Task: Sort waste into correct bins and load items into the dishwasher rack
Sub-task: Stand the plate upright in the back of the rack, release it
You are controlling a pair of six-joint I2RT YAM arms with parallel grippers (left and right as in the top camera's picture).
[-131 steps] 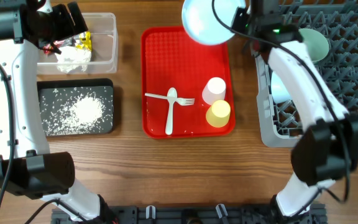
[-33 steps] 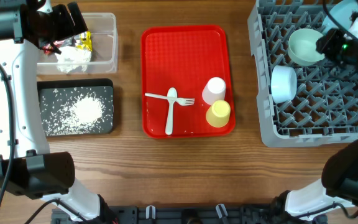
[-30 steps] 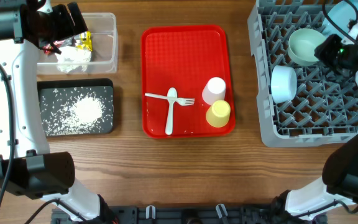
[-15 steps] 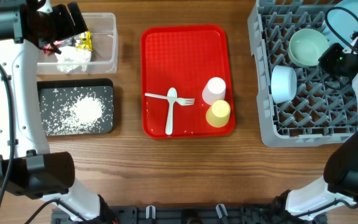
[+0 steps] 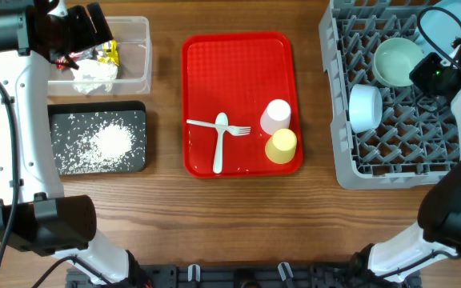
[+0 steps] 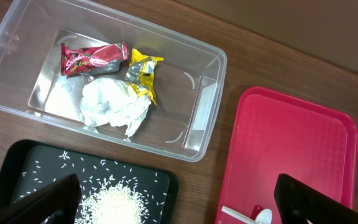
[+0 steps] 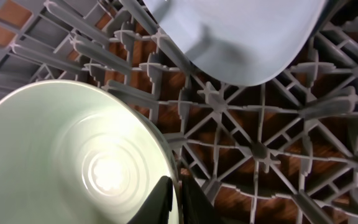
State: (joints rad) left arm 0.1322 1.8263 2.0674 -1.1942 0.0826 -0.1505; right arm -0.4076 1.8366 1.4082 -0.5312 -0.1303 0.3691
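In the right wrist view my right gripper is shut on the rim of a pale green bowl, which lies in the grey dishwasher rack. Just beyond it stands the light-blue plate. Overhead, the same gripper sits at that bowl's right edge, and a white bowl lies on its side nearby. My left gripper hangs open and empty over the clear tub, which holds a napkin and red and yellow wrappers.
The red tray in the middle carries a pink cup, a yellow cup, a white spoon and a fork. The black tray at the left holds rice grains.
My right gripper has come down from the rack's back left corner to the green bowl and closed on its rim. The left arm has not moved.
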